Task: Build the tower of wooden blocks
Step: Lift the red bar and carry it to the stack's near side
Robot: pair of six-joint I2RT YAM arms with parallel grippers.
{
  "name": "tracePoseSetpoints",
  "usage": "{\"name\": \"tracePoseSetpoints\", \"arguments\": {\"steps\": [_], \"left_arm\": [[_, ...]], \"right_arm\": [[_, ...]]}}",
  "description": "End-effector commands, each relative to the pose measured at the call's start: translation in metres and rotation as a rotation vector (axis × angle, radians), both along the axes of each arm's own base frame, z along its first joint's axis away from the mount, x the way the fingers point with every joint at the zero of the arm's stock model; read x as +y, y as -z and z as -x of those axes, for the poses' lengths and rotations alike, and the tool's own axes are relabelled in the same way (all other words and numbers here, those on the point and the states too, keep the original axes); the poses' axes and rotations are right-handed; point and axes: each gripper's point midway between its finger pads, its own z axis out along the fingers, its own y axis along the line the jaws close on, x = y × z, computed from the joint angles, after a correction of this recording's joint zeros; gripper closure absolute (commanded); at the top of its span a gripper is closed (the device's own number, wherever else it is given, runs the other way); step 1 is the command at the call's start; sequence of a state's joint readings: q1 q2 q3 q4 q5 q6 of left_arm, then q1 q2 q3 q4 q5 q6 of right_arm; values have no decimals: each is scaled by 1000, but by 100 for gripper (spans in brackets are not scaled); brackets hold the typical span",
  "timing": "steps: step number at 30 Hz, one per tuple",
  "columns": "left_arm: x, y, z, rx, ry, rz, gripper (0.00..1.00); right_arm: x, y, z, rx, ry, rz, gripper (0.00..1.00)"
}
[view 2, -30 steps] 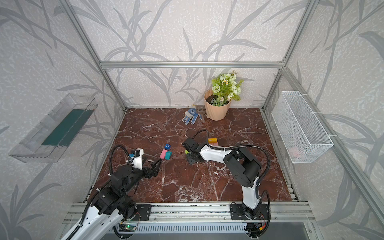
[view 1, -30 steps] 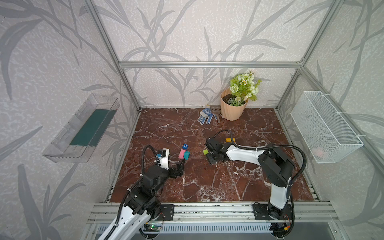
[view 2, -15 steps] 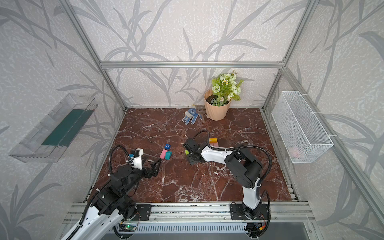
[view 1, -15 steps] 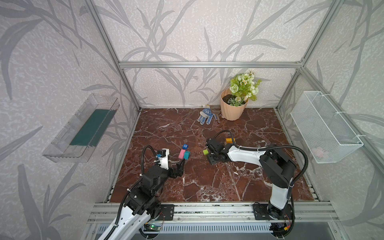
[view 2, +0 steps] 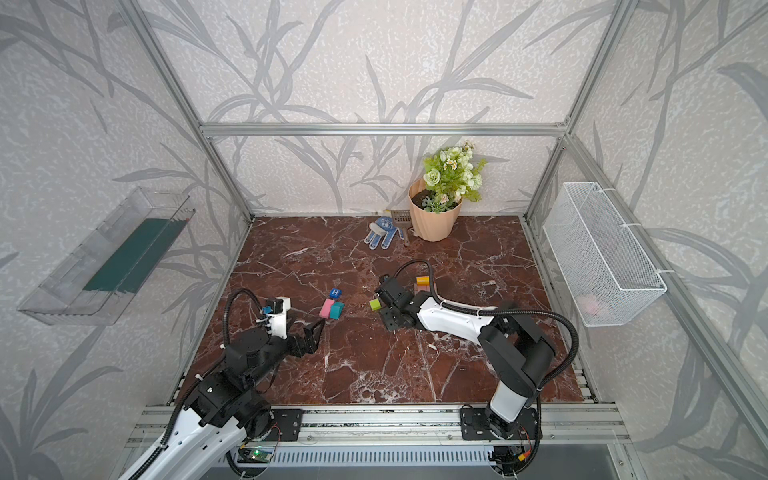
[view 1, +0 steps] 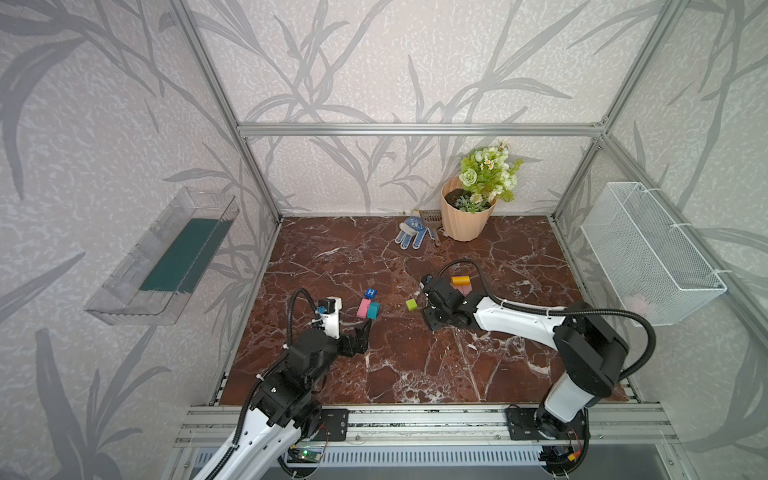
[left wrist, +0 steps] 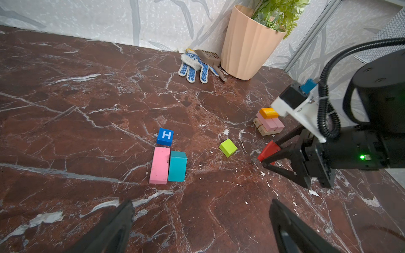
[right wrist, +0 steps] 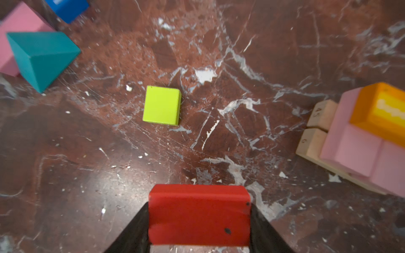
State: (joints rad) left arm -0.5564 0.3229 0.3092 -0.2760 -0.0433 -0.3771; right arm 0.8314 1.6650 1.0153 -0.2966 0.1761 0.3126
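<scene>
My right gripper (right wrist: 199,211) is shut on a red block (right wrist: 198,215), held low over the marble floor; the red block (left wrist: 268,151) also shows in the left wrist view. A lime green block (view 1: 411,304) lies just ahead of it. Beside the right arm stands the tower (view 1: 460,283): two tan blocks, pink blocks on them, and an orange block (right wrist: 381,109) on top. A pink block (view 1: 363,308) and a teal block (view 1: 373,310) lie side by side, with the blue H cube (view 1: 371,293) behind them. My left gripper (left wrist: 201,208) is open and empty, a little short of that pair.
A peach flowerpot (view 1: 465,216) with green flowers stands at the back, with a blue-dotted glove (view 1: 411,235) and a small scoop (left wrist: 208,57) next to it. A white wire basket (view 1: 648,253) hangs on the right wall and a clear tray (view 1: 158,266) on the left wall.
</scene>
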Motion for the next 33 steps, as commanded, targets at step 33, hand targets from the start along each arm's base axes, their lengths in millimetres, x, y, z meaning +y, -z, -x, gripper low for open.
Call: {"name": "tracePoseSetpoints", "arguments": {"steps": [33], "left_arm": [[0,-1,2,-9,2,11,2]], "right_arm": [[-117,-29,-58,-38,324,-23,52]]}}
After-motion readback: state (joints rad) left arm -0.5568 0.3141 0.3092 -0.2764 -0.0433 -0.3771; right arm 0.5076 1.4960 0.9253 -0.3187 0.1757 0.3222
